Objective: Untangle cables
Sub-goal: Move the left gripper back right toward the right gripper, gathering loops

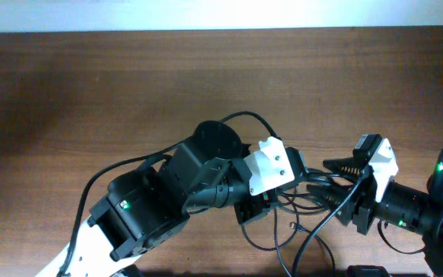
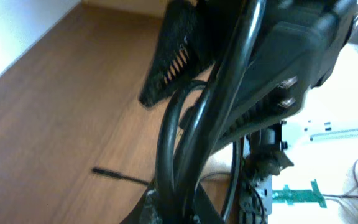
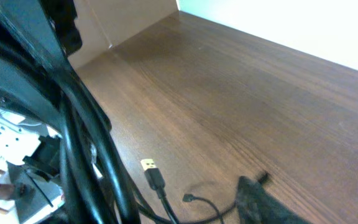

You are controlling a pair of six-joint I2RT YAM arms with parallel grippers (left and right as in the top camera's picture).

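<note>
The cables [image 1: 302, 196] are thin black cords held up in loops above the table's front right, between my two grippers. My left gripper [image 1: 256, 209] points mostly sideways at the tangle; in the left wrist view its jaws [image 2: 176, 211] are closed around black cords that rise straight up from them. My right gripper [image 1: 331, 183] is open, its two serrated fingers spread, with cords running between them. The right wrist view shows a gold USB plug [image 3: 149, 165], a small plug end [image 3: 188, 198] and one finger [image 3: 263, 202]. A loose cable tip [image 2: 114, 173] shows against the wood.
The brown wooden table [image 1: 129, 85] stretches back to a white wall. The tangle is held in the air above the table. Both arms crowd the front right. Green tape sits beyond the table edge.
</note>
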